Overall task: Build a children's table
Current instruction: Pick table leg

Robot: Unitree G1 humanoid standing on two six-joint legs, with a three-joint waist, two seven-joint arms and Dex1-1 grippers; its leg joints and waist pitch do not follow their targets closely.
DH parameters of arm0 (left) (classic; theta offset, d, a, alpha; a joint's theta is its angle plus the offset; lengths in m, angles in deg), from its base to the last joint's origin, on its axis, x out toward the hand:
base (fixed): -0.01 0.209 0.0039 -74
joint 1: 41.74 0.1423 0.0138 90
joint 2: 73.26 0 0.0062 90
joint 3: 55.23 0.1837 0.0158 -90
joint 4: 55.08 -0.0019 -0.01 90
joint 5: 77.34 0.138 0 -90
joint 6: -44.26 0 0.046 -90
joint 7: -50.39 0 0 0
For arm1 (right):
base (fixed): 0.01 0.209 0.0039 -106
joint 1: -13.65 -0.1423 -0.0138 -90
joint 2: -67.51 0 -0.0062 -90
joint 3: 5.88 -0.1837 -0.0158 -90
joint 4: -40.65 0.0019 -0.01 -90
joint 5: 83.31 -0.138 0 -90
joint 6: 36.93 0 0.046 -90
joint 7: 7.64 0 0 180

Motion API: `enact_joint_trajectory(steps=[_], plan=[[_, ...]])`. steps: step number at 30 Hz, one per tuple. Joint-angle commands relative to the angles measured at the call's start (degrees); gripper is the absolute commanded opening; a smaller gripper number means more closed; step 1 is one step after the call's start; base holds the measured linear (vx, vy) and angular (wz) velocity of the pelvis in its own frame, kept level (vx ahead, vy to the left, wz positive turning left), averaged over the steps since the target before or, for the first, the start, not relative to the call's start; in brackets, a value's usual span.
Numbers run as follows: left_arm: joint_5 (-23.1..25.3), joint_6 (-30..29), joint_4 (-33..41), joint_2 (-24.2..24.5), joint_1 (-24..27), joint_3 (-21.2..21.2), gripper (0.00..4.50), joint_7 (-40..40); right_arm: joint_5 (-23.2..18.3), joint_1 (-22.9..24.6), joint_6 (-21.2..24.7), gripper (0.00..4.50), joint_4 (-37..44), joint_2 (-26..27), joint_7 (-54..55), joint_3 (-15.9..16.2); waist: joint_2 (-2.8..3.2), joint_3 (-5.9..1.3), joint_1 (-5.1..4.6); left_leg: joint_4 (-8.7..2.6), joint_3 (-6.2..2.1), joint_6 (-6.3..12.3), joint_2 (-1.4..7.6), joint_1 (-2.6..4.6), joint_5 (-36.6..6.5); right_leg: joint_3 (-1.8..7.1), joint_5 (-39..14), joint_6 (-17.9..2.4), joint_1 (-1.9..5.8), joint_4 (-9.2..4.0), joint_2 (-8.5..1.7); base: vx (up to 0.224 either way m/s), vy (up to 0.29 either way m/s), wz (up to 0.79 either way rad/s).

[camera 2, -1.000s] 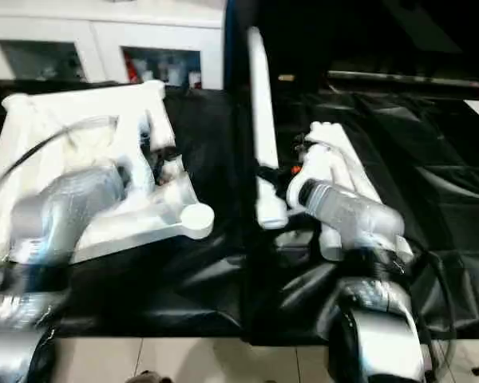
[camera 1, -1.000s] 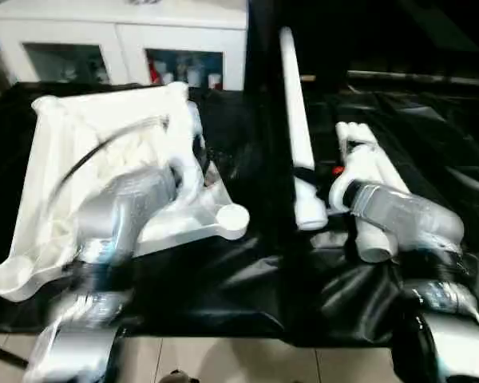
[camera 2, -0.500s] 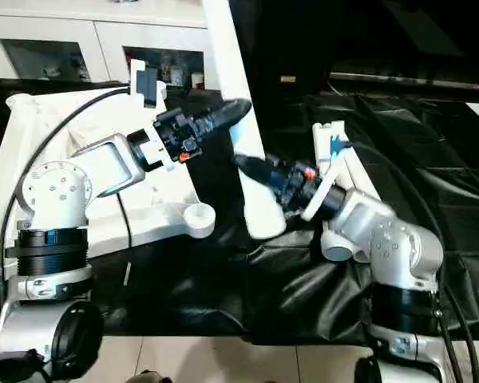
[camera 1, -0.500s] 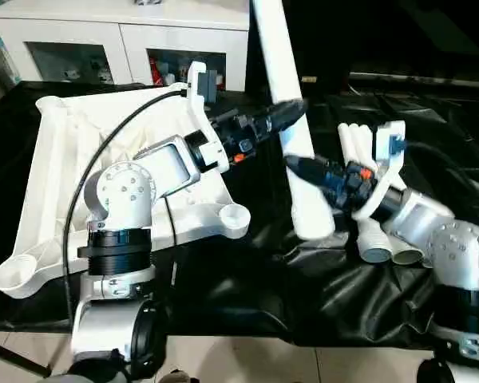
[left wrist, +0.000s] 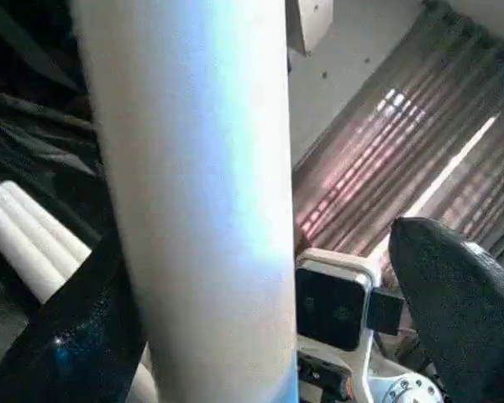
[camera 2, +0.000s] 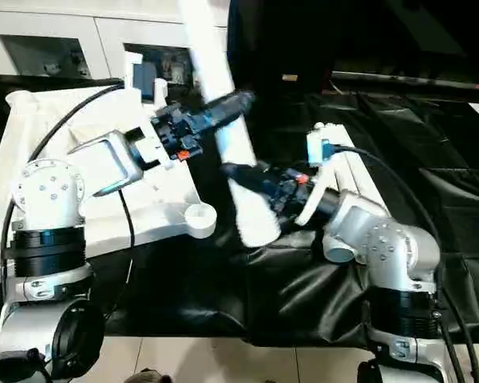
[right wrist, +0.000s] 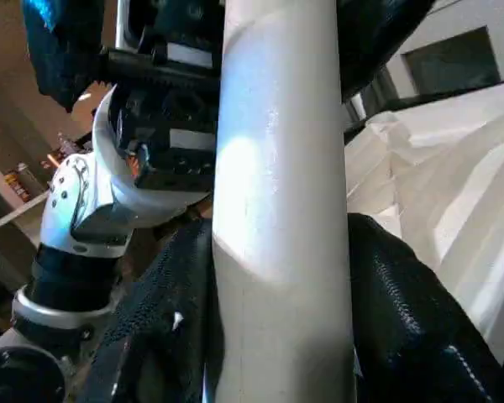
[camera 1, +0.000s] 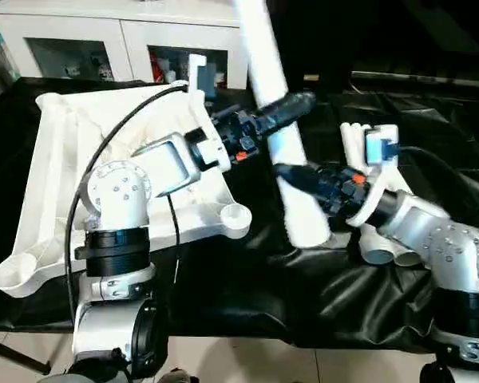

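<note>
Leg (camera 1: 267,96) is up in the air, tilted, over the middle of the bench (camera 1: 247,295); the right tool (camera 1: 299,177) is clenched on it low down, with a black finger on each side in the right wrist view; the left tool (camera 1: 283,112) is higher up the leg with its fingers spread wide, one on each side, so it is around the leg but not squeezing it.

To do this step well, I think the left tool should close on the leg first; then both can turn it so its low end points at a socket; go slow, because a long leg swings a lot.

Top (camera 1: 80,167) lies ribs up at about 9 o'clock on the bench; the near socket (camera 1: 233,214) at its corner is empty; the one at 7 o'clock (camera 1: 16,275) looks empty too.

Three more legs (camera 1: 375,239) lie side by side at 3 o'clock, under the right arm.

Cabinet (camera 1: 104,40) stands at 11 o'clock; small things sit behind its glass, too small to tell.
</note>
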Motion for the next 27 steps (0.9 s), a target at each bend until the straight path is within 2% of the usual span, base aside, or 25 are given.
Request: enact_joint_trajectory(steps=[1,2,7,10,13,17,21,22,23,27], plan=[[1.7,0.4,0.3,0.9,0.6,1.6,4.15,0.6,-0.5,0.4,0.4,1.84,2.2,-0.6,-1.0,0.8,-0.67,-4.2,0.16,-3.81,-0.91,0.42,2.25,1.06,-8.0,1.41,-12.4,-10.1,2.66,-4.77,-2.9,0.0,0.0,0.0],[1.6,0.5,0.2,0.8,0.6,1.5,3.96,0.9,-0.3,0.3,0.2,1.84,2.0,-0.6,-1.0,1.0,-0.62,-4.21,0.11,-3.82,-0.93,0.24,2.25,1.09,-8.0,1.41,-12.4,-10.0,2.65,-4.73,-2.92,0.0,0.0,0.0],[0.8,0.3,0.1,0.4,0.5,0.4,3.69,2.1,0.2,0.0,-0.6,1.84,1.1,-0.4,-0.2,1.4,-0.62,-4.23,0.1,-3.78,-0.91,-0.14,2.21,1.08,-8.1,1.4,-11.9,-10.6,2.66,-4.68,-2.92,0.0,0.0,0.0],[0.6,0.7,-0.3,0.6,0.6,0.4,3.32,2.3,0.2,-0.1,-1.3,1.84,0.5,-0.5,0.2,1.9,-0.53,-4.2,0.09,-3.79,-0.91,-0.12,2.19,1.09,-8.2,1.41,-12.1,-10.5,2.63,-4.72,-2.93,0.0,0.0,0.0],[0.3,0.9,-0.6,0.6,0.5,0.5,3.19,2.4,0.3,-0.2,-1.7,1.84,0.3,-0.5,0.4,2.2,-0.4,-4.22,0.09,-3.78,-0.92,-0.13,2.2,1.11,-8.1,1.41,-11.7,-10.5,2.61,-4.67,-2.89,0.0,0.0,0.0],[0.1,0.8,-0.7,0.4,0.4,0.3,2.79,2.6,0.4,-0.2,-1.9,1.84,0.3,-0.6,0.5,2.3,-0.47,-4.23,0.05,-3.79,-0.92,-0.13,2.18,1.07,-8.2,1.4,-11.3,-10.7,2.69,-4.7,-2.89,0.0,0.0,0.0],[0.2,1.3,-2.0,0.0,-0.1,-0.5,2.48,4.2,0.5,-0.2,-2.5,1.84,0.2,-0.7,1.1,2.3,-0.18,-4.23,0.0,-3.81,-0.95,-0.41,2.14,1.11,-8.7,1.4,-11.3,-10.7,2.69,-4.76,-2.79,0.0,0.0,0.0],[0.3,1.5,-2.3,0.1,-0.3,-0.6,2.43,4.2,0.6,-0.3,-2.7,1.84,0.2,-0.7,1.2,2.3,0.08,-4.26,0.05,-3.8,-1.0,-0.51,2.13,1.14,-8.7,1.4,-11.0,-10.7,2.69,-4.71,-2.8,0.0,0.0,0.0],[0.3,1.5,-2.4,0.1,-0.4,-0.6,2.37,4.2,0.7,-0.3,-2.7,1.84,0.2,-0.7,1.3,2.3,-0.12,-4.27,0.0,-3.83,-0.99,-0.48,2.12,1.1,-8.6,1.38,-10.5,-10.7,2.74,-4.72,-2.77,0.0,0.0,0.0],[0.5,1.7,-2.5,0.1,-0.5,-0.4,2.04,4.4,0.9,-0.1,-3.1,1.84,0.3,-0.8,1.5,2.4,-0.01,-4.28,-0.03,-3.82,-0.98,-0.51,2.15,1.13,-8.8,1.37,-10.1,-11.2,2.75,-4.68,-2.8,0.0,0.0,0.0]])
